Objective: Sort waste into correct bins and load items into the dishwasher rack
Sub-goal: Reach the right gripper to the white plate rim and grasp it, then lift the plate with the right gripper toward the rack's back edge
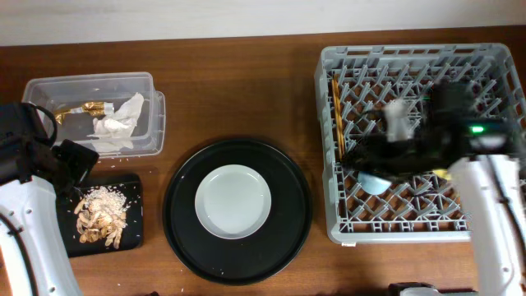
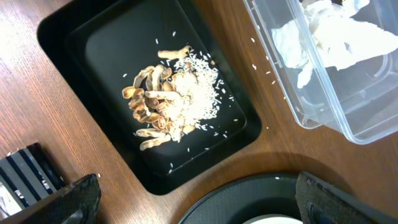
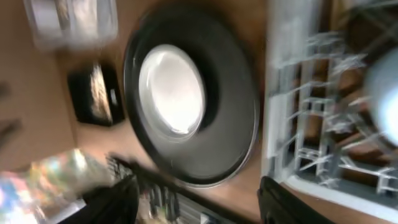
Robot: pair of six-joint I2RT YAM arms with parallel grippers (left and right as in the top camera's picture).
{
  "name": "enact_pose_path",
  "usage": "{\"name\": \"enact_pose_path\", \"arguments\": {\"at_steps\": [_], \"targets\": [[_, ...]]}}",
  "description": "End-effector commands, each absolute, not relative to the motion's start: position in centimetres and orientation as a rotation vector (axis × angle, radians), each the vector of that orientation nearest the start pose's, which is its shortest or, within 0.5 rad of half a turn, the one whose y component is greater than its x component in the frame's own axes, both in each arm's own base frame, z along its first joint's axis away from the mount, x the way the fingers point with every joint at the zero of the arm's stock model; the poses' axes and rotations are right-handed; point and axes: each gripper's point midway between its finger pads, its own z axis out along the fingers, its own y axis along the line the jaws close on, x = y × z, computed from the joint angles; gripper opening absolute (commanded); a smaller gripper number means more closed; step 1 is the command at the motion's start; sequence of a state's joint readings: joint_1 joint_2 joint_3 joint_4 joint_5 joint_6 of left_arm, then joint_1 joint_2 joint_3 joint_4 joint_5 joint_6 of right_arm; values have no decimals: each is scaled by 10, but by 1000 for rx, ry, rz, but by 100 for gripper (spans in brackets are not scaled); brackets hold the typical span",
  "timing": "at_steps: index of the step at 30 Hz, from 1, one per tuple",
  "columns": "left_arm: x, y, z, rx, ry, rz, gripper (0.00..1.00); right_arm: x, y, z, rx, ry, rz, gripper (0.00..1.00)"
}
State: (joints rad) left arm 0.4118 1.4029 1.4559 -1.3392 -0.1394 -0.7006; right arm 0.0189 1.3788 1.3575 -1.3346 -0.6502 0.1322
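Observation:
The crumpled napkin (image 1: 117, 123) and gold wrapper (image 1: 89, 108) lie in the clear box (image 1: 49, 86). Food scraps (image 1: 100, 215) lie in the shallow black tray (image 1: 136, 234). The pale plate (image 1: 233, 201) sits on the round black tray (image 1: 185, 230). The grey rack (image 1: 394, 230) holds the chopsticks (image 1: 336, 115) and blue cup (image 1: 374, 182). My left gripper (image 2: 199, 199) is open and empty, over the edge of the shallow black tray (image 2: 93, 50). My right gripper (image 3: 202, 202) is open and empty, blurred over the rack's left half (image 1: 366, 154). A sliver of yellow (image 1: 444, 174) shows beside the right arm. The pink cup is partly hidden.
The clear box's side wall shows at its right. Loose rice grains lie on the wood near the black tray (image 2: 261, 62). The right wrist view is blurred; it shows the plate (image 3: 171, 90) and the rack's edge (image 3: 311, 93).

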Motion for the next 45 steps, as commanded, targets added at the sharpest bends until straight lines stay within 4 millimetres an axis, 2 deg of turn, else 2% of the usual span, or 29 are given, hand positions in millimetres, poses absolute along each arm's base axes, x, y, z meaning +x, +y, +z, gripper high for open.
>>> {"name": "enact_pose_path", "arguments": {"at_steps": [1,3,4,5,7,9,11,13,16,18,21,31,35,36,37,39,41,42,43,44,45], "targets": [[251,139,209,-1535,2394,156,99,247,130,206,-30,2925,622,61],[251,139,209,-1535,2394,156,99,248,143,200,-46,2900,411,62],[251,139,209,-1535,2394,156,99,250,162,203,-137,2846,395,83],[251,139,209,-1535,2394,156,99,247,180,207,-211,2815,437,83],[251,139,210,-1535,2394,156,99,255,210,215,-268,2726,521,83],[251,139,209,-1535,2394,156,99,257,231,206,-317,2724,539,82],[251,139,209,-1535,2394,156,99,259,244,176,-294,2788,463,83],[251,139,209,-1535,2394,156,99,263,248,133,-221,2870,310,80],[251,139,209,-1535,2395,156,99,267,267,76,-222,2963,226,80],[251,139,209,-1534,2395,156,99,267,264,52,-213,3013,163,80],[251,139,209,-1534,2395,156,99,265,262,37,-215,3047,123,79],[251,139,209,-1534,2395,156,99,261,262,1,-173,3115,64,38],[251,139,209,-1534,2395,156,99,258,262,0,-170,3126,67,19],[251,139,209,-1534,2395,156,99,257,261,0,-170,3131,63,9],[251,139,209,-1535,2396,156,99,256,260,2,-167,3141,64,4],[251,139,209,-1534,2396,156,99,259,260,7,-159,3134,73,4],[251,139,209,-1534,2396,156,99,271,259,33,-121,3102,112,4],[251,139,209,-1534,2396,156,99,286,250,63,-70,3045,136,4],[251,139,209,-1534,2396,156,99,298,240,85,-33,2990,124,4],[251,139,209,-1534,2396,156,99,305,232,99,-8,2953,108,4],[251,139,209,-1534,2396,156,99,317,215,123,37,2888,75,4]]}}
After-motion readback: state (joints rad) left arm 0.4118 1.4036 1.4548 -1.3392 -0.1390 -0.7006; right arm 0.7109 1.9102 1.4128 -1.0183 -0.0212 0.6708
